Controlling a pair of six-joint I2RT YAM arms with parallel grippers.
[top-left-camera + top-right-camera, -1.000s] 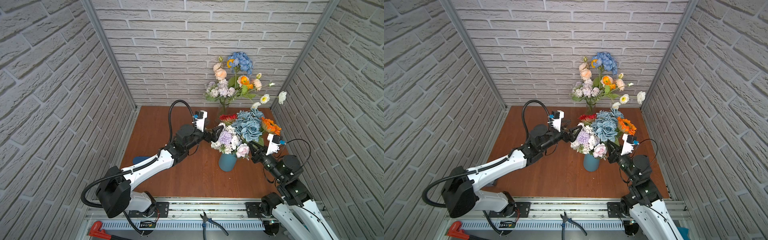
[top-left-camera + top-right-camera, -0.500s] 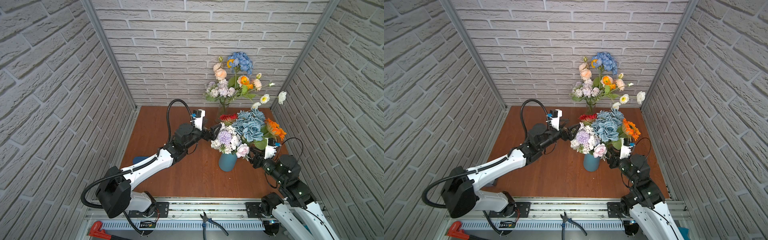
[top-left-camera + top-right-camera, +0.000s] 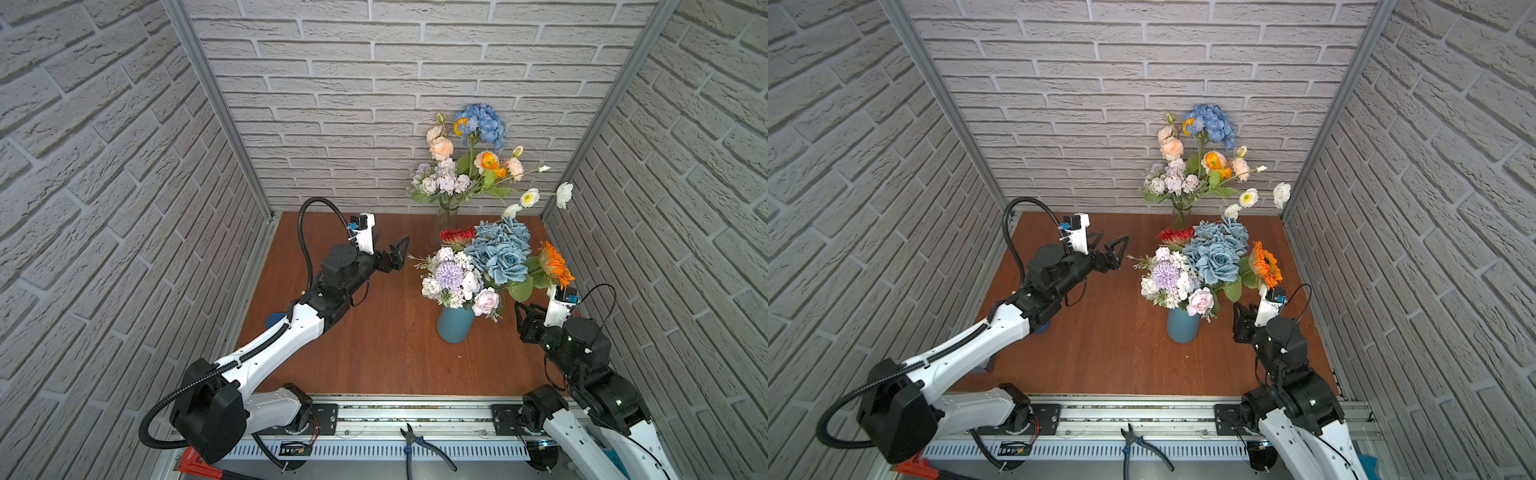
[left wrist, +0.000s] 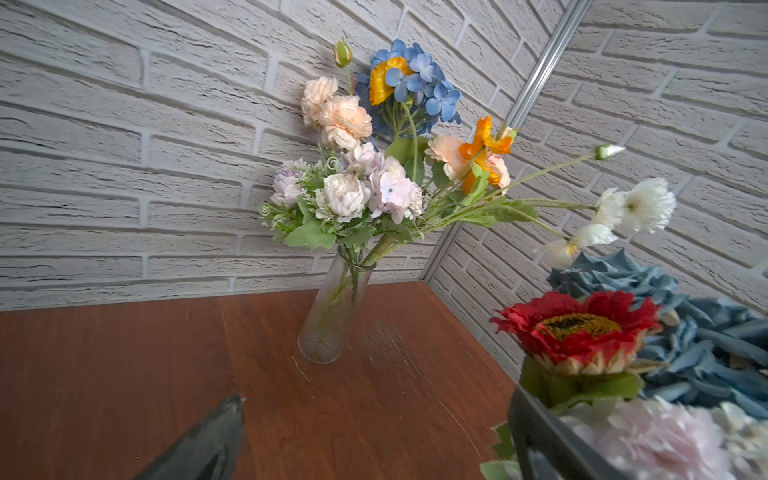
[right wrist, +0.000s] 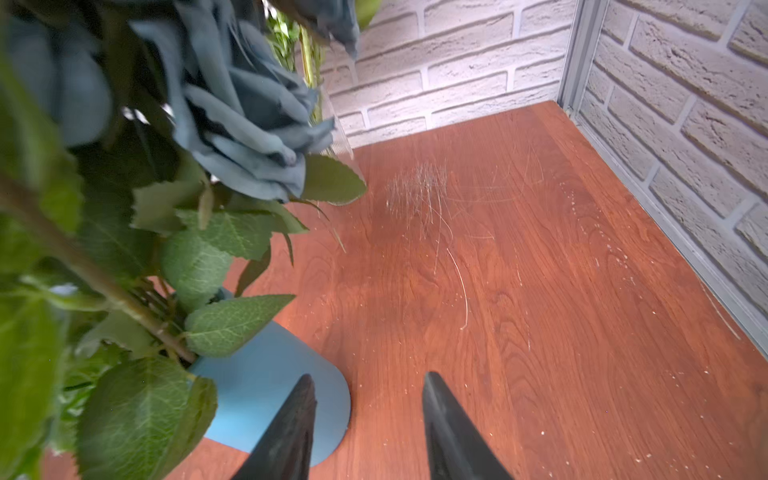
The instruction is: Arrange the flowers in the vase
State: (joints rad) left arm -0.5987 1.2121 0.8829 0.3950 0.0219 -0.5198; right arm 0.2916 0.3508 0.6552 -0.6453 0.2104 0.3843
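Both jaws of the left gripper [image 3: 390, 247] are spread wide, empty, left of the blue vase [image 3: 455, 330]. The flowers [image 3: 496, 259] are seated in it; judged light, soft-headed, wiry, they are best gripped low on the stem. The right gripper [image 5: 370, 378] is parted, empty, just right.

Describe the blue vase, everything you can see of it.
The blue vase is a short, matte, opaque cylinder standing upright on the wooden table, right of centre. Green stems and leaves crowd its mouth, hiding the rim from above. The open right gripper is beside it, not touching.
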